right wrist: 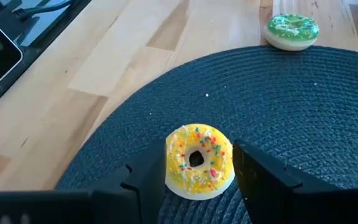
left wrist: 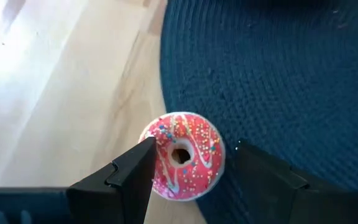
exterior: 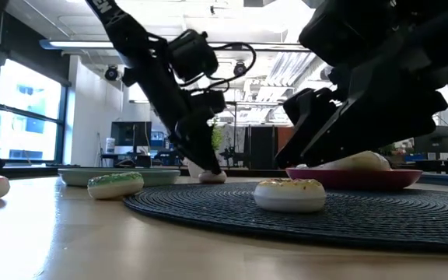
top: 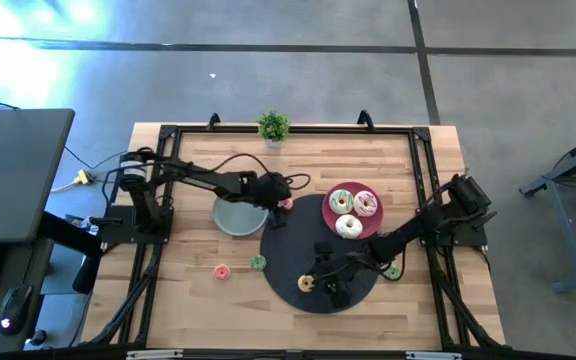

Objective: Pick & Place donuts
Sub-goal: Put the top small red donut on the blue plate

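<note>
Both arms are black, built of slim tube-like links joined by bulkier rounded joint housings. The left arm (top: 203, 178) has a silver-grey metallic collar near its base and thin black cables looping loosely along its links. The right arm (top: 438, 220) carries a blocky black housing at its shoulder. Each matte black gripper has flat, angular, wedge-shaped fingers (left wrist: 126, 180).

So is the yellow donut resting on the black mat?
Yes, the yellow donut lies on the black mat, between the right gripper fingers.
</note>
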### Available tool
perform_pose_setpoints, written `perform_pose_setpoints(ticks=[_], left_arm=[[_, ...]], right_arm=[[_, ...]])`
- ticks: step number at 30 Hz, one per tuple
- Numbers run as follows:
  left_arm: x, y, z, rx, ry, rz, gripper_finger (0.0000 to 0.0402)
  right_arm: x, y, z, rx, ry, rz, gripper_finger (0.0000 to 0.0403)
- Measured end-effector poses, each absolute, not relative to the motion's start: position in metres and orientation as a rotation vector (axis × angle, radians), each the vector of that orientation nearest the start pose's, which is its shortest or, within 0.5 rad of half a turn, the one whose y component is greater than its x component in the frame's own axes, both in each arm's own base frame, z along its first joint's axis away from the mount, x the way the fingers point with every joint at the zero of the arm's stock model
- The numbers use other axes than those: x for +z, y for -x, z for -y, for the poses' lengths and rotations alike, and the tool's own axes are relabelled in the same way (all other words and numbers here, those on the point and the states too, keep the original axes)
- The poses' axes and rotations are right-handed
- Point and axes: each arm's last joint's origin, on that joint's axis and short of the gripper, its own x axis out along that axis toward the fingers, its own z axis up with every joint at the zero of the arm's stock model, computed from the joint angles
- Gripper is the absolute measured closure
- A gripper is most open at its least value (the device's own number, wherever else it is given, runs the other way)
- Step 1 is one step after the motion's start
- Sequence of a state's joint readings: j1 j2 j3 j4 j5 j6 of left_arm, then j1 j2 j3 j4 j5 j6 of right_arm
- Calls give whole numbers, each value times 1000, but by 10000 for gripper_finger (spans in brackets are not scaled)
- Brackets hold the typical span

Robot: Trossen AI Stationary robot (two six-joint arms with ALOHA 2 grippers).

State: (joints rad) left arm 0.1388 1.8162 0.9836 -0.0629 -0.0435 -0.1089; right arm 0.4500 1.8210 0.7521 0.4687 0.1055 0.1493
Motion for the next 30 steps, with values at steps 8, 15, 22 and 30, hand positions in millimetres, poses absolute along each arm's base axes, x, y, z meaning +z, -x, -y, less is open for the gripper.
perform_pose_setpoints(ticks=[8, 15, 22, 30], left_arm=[[141, -350, -50, 241, 132, -898, 242], [143, -347, -50, 232, 138, -913, 353], [195, -319, -47, 276, 130, -901, 391], [235, -264, -42, 385, 122, -986, 383]], right_arm=[[119, -303, -143, 277, 26, -603, 229], [119, -303, -142, 271, 27, -603, 233], [119, -304, -142, 269, 25, -603, 231], [118, -304, -140, 239, 28, -604, 231]])
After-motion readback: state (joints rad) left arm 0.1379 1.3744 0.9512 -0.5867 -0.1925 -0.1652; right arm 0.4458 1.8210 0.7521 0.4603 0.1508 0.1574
